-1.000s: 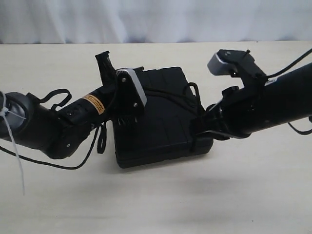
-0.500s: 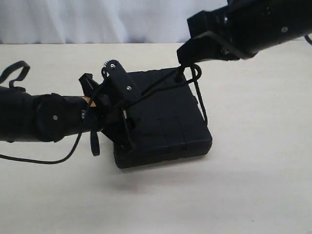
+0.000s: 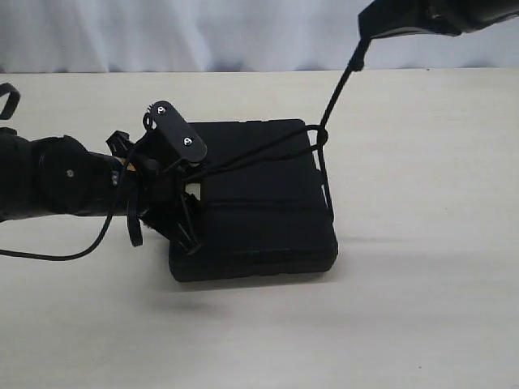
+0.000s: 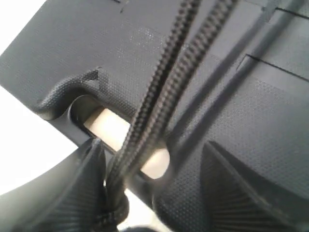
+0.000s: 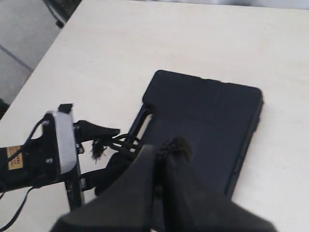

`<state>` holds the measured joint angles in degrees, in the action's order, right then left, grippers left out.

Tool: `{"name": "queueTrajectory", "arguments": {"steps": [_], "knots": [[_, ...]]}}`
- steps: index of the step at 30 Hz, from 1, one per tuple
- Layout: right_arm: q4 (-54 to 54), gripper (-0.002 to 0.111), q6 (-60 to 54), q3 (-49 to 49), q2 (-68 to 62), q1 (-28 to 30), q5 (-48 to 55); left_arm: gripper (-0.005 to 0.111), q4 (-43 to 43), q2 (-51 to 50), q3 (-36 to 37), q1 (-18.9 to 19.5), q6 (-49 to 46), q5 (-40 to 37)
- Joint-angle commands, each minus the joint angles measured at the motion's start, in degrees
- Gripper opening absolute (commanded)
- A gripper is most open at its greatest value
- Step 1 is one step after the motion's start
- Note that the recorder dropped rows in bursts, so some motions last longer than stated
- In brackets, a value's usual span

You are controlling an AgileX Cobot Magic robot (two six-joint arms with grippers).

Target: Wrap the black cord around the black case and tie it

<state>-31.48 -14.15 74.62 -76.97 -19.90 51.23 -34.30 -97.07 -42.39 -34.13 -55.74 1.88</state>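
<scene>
The black case (image 3: 259,223) lies flat mid-table; it also shows in the wrist views (image 4: 270,111) (image 5: 207,121). The black cord (image 3: 336,93) rises taut from a knot (image 3: 319,134) at the case's far right corner to my right gripper (image 3: 362,32), which is shut on the cord's end (image 5: 161,150). Two strands (image 4: 169,92) cross the lid to my left gripper (image 3: 188,207) at the handle slot (image 4: 111,128). Its jaws (image 4: 152,145) stand apart, and the strands lie against one finger (image 4: 84,188). The frayed tuft (image 5: 98,149) hangs beside that gripper (image 5: 118,147).
The beige table (image 3: 422,284) stretches round the case. A white curtain (image 3: 243,32) closes off the back. A thin robot cable (image 3: 49,255) loops on the table under the left arm. In the right wrist view, grey floor (image 5: 19,48) shows past the table's edge.
My right gripper has risen up and to the right, drawing the cord from a slack loop into a taut line. The case has turned and slid left. The left arm drew back leftward.
</scene>
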Motion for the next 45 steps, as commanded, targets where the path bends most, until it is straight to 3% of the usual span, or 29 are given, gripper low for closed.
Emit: {"name": "queueTrajectory", "arguments": {"steps": [1, 7, 14, 22, 26, 29, 35, 45], "knots": [[1.63, 0.004, 0.06, 0.7, 0.31, 4.12, -2.02, 0.057, -0.24, 1.34, -0.09, 0.05, 0.13, -0.18], [2.44, 0.004, -0.32, 0.6, -1.07, 4.68, -3.15, 0.057, -0.24, 5.54, -0.09, 0.05, 0.13, -3.32], [3.29, 0.004, -0.32, 0.6, -3.57, 4.68, -5.1, 0.057, 1.21, 8.07, -0.09, -2.55, 0.13, -2.79], [17.09, 0.004, 6.35, 0.6, -3.67, 4.68, -7.58, 0.057, -2.87, 4.64, -0.09, 3.62, 2.03, -1.51], [23.28, 0.004, 10.17, 0.6, -3.67, 4.68, -7.47, 0.057, -11.58, 0.03, -0.21, 6.93, 3.68, 2.09], [23.34, 0.004, 10.42, 0.6, -3.67, 4.68, -7.65, 0.057, -17.07, -3.37, -2.13, 8.87, 3.78, -0.82], [23.34, 0.004, 10.42, 0.6, -3.67, 4.68, -7.74, 0.057, -18.04, -6.83, -9.55, 10.43, 5.49, -12.72], [23.34, 0.004, 10.42, 0.6, -3.67, 4.68, -7.1, 0.057, -17.33, -11.55, -11.67, 12.53, 8.18, -11.5]]}}
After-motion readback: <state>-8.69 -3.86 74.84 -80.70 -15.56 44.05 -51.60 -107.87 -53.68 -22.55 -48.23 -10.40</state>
